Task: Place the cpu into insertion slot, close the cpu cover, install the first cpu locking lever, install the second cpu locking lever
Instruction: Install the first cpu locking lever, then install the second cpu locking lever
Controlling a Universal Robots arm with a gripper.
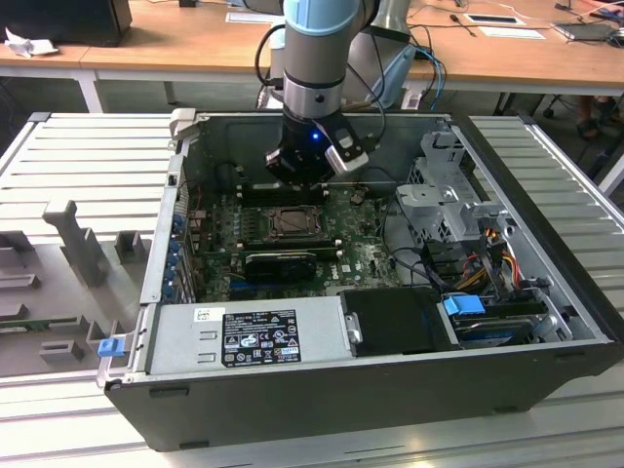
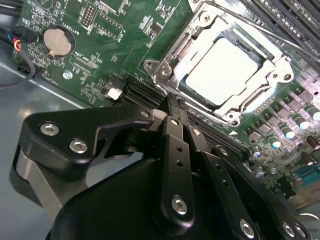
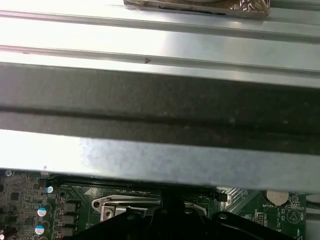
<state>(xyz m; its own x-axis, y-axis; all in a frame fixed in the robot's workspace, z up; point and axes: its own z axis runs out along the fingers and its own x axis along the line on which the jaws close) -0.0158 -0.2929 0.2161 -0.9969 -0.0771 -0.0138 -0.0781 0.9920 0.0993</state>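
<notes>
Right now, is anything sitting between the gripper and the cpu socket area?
Nothing visible does. In the second wrist view the gripper hangs beside the insertion slot, where the cpu already lies under the cpu cover; bare motherboard lies between them.

One open computer case [image 1: 546,224] on the bench, one motherboard [image 1: 370,255] inside it. One socket [image 2: 226,70], one cpu [image 2: 220,70] sitting in it, one cover [image 2: 280,65] framing it. One coin cell [image 2: 56,42]. One grey power supply [image 1: 244,336], and one arm with one gripper [image 2: 172,102] above the board.
</notes>
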